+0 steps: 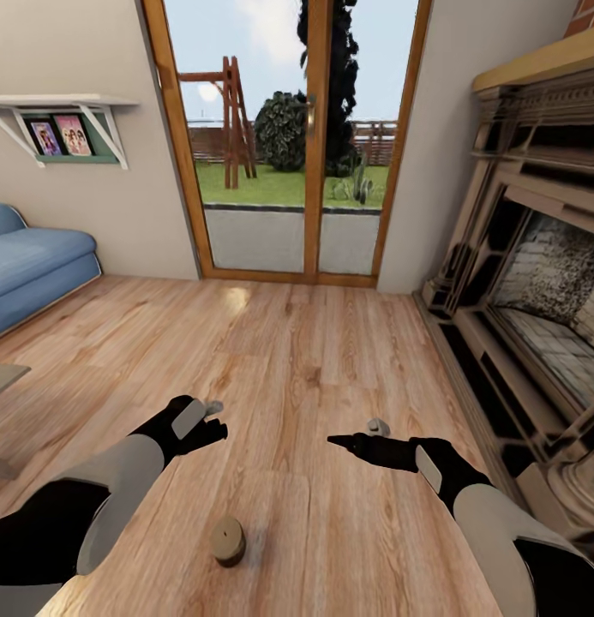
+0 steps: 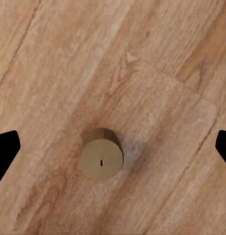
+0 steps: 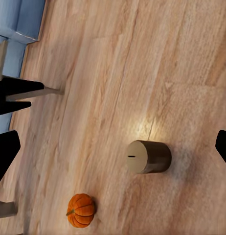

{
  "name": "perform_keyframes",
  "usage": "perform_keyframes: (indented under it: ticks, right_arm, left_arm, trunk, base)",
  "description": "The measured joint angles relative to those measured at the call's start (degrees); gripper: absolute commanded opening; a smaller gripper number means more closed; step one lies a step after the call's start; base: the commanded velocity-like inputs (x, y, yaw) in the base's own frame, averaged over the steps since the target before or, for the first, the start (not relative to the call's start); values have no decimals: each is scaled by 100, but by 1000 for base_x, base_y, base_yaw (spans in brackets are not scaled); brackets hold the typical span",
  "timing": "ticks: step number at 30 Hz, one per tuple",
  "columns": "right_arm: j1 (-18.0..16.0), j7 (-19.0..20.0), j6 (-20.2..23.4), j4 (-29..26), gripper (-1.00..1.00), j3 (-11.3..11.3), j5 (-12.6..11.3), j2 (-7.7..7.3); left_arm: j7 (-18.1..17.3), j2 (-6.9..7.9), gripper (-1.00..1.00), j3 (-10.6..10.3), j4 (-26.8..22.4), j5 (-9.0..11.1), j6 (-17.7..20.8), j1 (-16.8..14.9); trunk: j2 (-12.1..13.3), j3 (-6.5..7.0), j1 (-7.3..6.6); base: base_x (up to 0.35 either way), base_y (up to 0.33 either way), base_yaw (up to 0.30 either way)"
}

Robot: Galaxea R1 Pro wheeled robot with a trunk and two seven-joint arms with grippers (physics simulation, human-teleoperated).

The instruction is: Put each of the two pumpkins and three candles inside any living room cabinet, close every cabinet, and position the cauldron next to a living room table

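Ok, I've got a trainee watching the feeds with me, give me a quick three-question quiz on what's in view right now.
1. True or false: the candle on the wood floor is held by the left gripper.
2. In the right wrist view, which orange thing lies on the floor near the candle? A) a cauldron B) a pumpkin C) a cushion
3. Fill in: at the head view's left edge stands a blue ____.

Key: 1. False; the candle stands free on the floor, below and between the left gripper and the right gripper. 2. B. 3. Sofa.
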Motion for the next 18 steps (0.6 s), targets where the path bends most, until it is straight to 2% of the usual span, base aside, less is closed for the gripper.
perform_keyframes:
  ticks: [5, 11, 18]
  right_arm:
    - [0, 47, 20, -4, 100, 0, -8, -2]
    - [0, 597, 29, 1, 100, 7, -5, -88]
    - [0, 684, 43, 1, 100, 2, -9, -161]
  left_arm:
    - [0, 7, 100, -4, 35, -3, -92, 0]
    - [-5, -6, 100, -11, 33, -3, -111, 1]
    - [-15, -5, 100, -10, 30, -5, -112, 0]
  trunk:
    - [-201, -90, 110]
    - [-441, -197, 242]
    - [-722, -323, 395]
  base:
    - [0, 0, 0]
    - [0, 0, 0]
    - [0, 0, 0]
